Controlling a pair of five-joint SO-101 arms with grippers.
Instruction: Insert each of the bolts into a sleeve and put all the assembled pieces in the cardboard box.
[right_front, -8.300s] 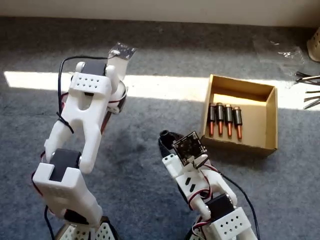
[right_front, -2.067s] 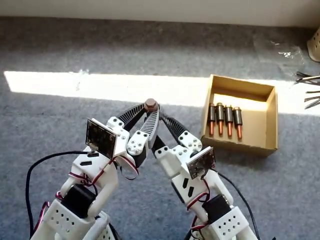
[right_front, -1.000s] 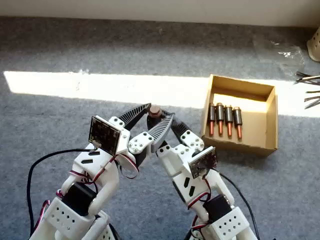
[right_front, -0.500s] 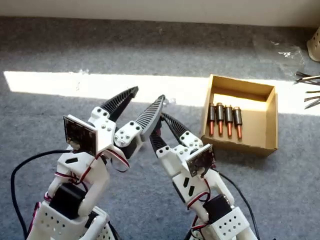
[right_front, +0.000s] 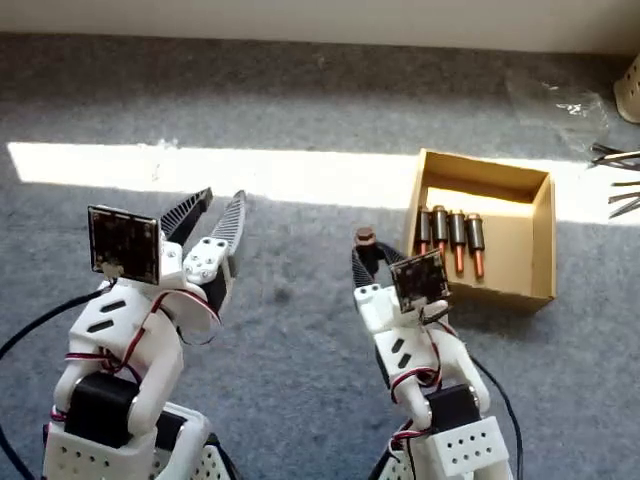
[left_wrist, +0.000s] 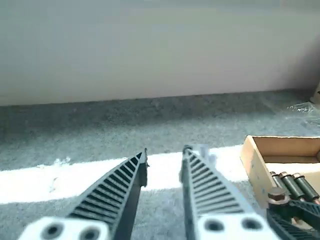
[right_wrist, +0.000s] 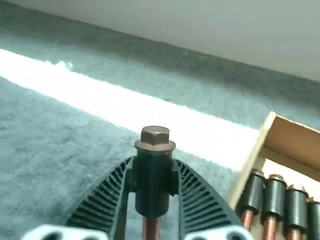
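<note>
My right gripper (right_wrist: 152, 182) is shut on an assembled bolt-and-sleeve (right_wrist: 153, 170): black sleeve, copper hex head on top, copper shank below. In the high view that piece (right_front: 365, 240) is raised just left of the cardboard box (right_front: 545, 240), held by the right gripper (right_front: 368, 262). Several assembled pieces (right_front: 450, 238) lie side by side inside the box, also seen in the right wrist view as dark sleeves (right_wrist: 280, 202). My left gripper (right_front: 212, 212) is open and holds nothing, well to the left over the carpet; its black fingers (left_wrist: 200, 175) stand apart.
Grey carpet with a bright sunlit strip (right_front: 200, 170) runs across the floor. Metal tools (right_front: 615, 180) and clear plastic wrap (right_front: 560, 100) lie at the far right. A pale wall (left_wrist: 160, 45) stands beyond the carpet.
The left gripper let go of the piece, opened and drew back to the left. The right gripper kept the assembled piece and swung right, toward the box.
</note>
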